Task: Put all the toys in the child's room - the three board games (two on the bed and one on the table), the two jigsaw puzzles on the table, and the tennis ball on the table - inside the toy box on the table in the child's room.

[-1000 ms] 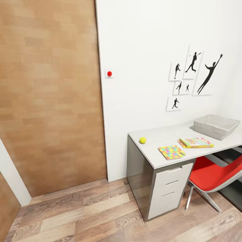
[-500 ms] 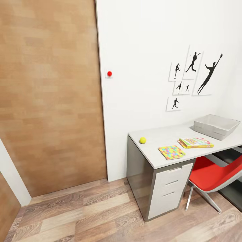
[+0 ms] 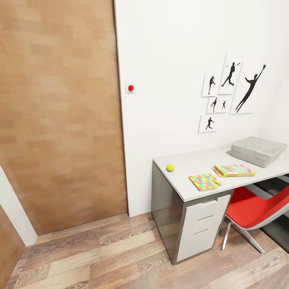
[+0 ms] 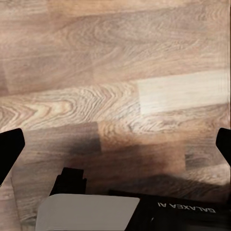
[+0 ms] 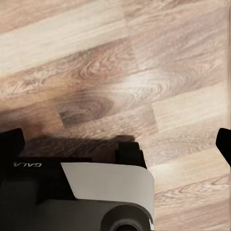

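The table (image 3: 192,161) stands against the white wall at the right of the head view. On it lie the tennis ball (image 3: 170,167) near the left end, one jigsaw puzzle (image 3: 204,181) at the front edge, and a SKIP-BO board game (image 3: 235,170) to its right. The toy box (image 3: 249,157) sits at the far right of the table, nothing visible inside. The bed is out of view. My left gripper (image 4: 115,147) and right gripper (image 5: 115,144) both hang open over the wood floor, nothing between their fingers, far from the table.
A large brown door (image 3: 60,120) fills the left, with a red wall button (image 3: 130,87) beside it. A red chair (image 3: 253,208) is tucked under the table by the white drawers (image 3: 202,226). Open plank floor (image 3: 120,257) lies between me and the table.
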Controlling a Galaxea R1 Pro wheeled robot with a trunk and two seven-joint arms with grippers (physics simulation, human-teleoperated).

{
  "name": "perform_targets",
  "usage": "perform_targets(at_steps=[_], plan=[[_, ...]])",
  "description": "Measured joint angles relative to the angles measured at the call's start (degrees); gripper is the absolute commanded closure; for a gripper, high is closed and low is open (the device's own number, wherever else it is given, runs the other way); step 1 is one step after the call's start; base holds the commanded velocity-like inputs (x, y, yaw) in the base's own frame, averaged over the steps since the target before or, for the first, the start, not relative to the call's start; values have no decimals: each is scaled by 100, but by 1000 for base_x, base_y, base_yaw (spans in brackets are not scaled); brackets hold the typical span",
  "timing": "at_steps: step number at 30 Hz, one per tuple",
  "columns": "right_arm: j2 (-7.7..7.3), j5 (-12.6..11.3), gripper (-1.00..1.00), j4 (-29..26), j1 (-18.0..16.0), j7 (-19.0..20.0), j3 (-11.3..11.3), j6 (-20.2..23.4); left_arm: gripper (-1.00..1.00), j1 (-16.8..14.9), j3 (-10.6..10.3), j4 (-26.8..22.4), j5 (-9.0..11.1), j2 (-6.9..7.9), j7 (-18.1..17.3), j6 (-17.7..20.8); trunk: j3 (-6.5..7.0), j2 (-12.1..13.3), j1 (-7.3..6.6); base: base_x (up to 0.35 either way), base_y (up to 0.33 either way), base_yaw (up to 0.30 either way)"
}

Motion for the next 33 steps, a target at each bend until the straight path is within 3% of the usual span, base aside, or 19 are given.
perform_targets(at_steps=[8,13,22,27,33], plan=[[-8,-1,-100,-332,-119,11,0,125,-100,-446,27,-2,95,-17,8,284,-1,0,0,0,0,0],[-10,-2,-100,-612,-149,14,0,256,-100,-730,81,-6,255,-49,9,474,-1,0,0,0,0,0],[-14,-2,-100,-1518,-155,17,-7,943,-100,-1231,127,-117,503,-242,16,836,-1,0,0,0,0,0],[-17,-2,-100,-2144,-129,21,-16,1378,-100,-1387,137,-368,552,-316,17,1150,0,0,0,0,0,0],[-34,-6,-100,-2870,-98,24,-33,1849,-100,-1439,140,-1006,661,-369,17,1603,0,0,0,0,0,0]])
